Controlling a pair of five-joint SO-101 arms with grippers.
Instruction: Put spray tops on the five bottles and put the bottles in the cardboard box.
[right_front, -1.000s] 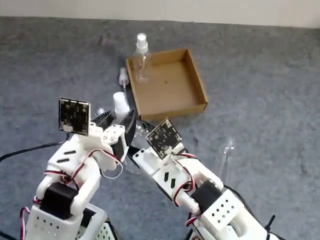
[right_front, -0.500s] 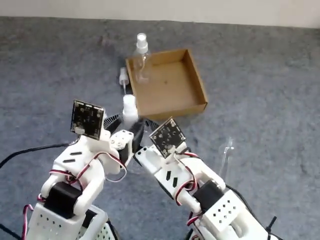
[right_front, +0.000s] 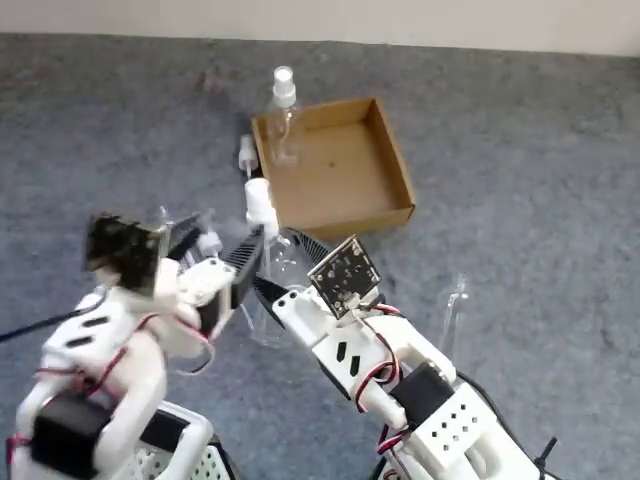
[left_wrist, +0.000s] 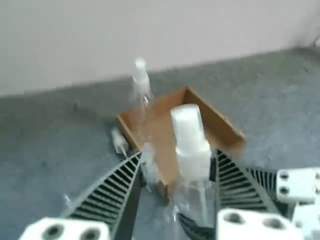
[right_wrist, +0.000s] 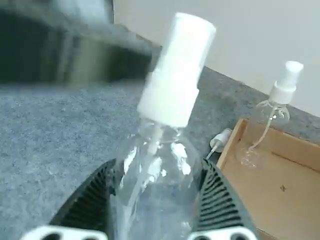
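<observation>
My right gripper (right_front: 281, 270) (right_wrist: 156, 172) is shut on a clear bottle (right_front: 274, 300) (right_wrist: 155, 165), held upright in front of the cardboard box (right_front: 335, 170). A white spray top (right_front: 259, 201) (right_wrist: 176, 70) (left_wrist: 190, 142) sits on that bottle's neck. My left gripper (right_front: 232, 240) (left_wrist: 179, 159) is open, one finger on each side of the spray top and apart from it. A second bottle (right_front: 283, 118) (right_wrist: 270, 117) (left_wrist: 140, 87) with its spray top on stands in the box's far left corner. A loose spray top (right_front: 247, 155) (right_wrist: 220, 140) (left_wrist: 119, 141) lies outside the box's left wall.
A clear bottle (right_front: 455, 308) without a top stands on the grey carpet to the right of the right arm. Small clear and white pieces (right_front: 205, 240) lie by the left arm. A pale wall runs along the far edge.
The left arm carried the spray top over the held bottle, set it on the neck and let go, then drew back to the left. The right gripper kept hold of the bottle.
</observation>
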